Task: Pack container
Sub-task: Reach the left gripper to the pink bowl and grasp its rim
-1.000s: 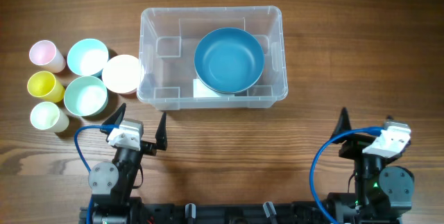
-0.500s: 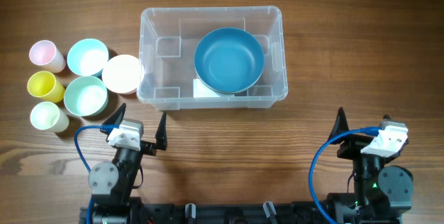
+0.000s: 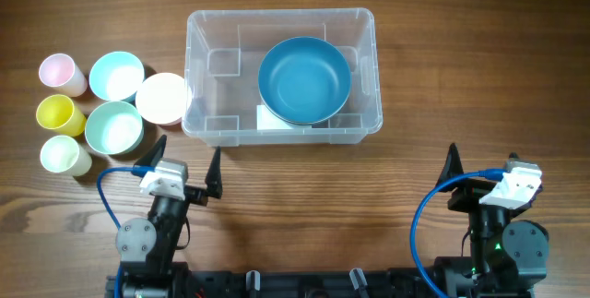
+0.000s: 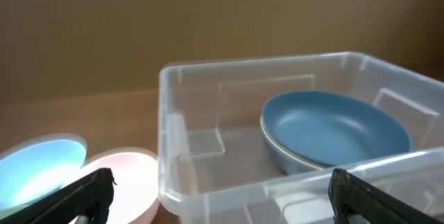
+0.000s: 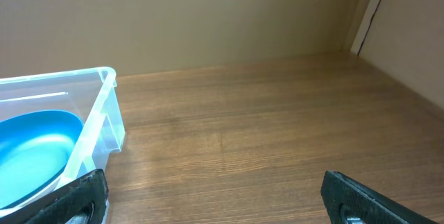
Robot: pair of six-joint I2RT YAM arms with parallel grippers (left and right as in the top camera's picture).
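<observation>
Far left on the brown wooden bench (image 3: 479, 58), 3 upright cups in a column: small pink plastic cup (image 3: 61, 73) farthest from the arms, small yellow plastic cup (image 3: 58, 113) in the middle, small pale green plastic cup (image 3: 64, 155) nearest. Just right of the cups, close enough to touch or nearly so, round light blue plastic bowl (image 3: 116, 75) behind round mint green plastic bowl (image 3: 113, 127). Next, round cream-white plastic bowl (image 3: 163, 98), open side up, hard against the left wall of the large clear rectangular plastic container (image 3: 281, 134); touching or a hair apart, cannot tell.

In front of the bowls, near the bench's front edge, left tool (image 3: 187, 155): 2 black fingers spread wide, nothing between them, aimed toward the container's front left corner and apart from it.

Container at mid-bench, long side running left to right, upright and lidless. Inside, filling the right half, wide round dark blue bowl (image 3: 304, 80), flat on the floor, open side up. Just left of that bowl's front edge, white label (image 3: 268, 119), partly covered by the bowl.

Near the front right, well apart from the container, right tool (image 3: 484, 161): fingers spread wide, gripping nothing. In the right wrist view, only the container's right end and a slice of the blue bowl at the left border.
</observation>
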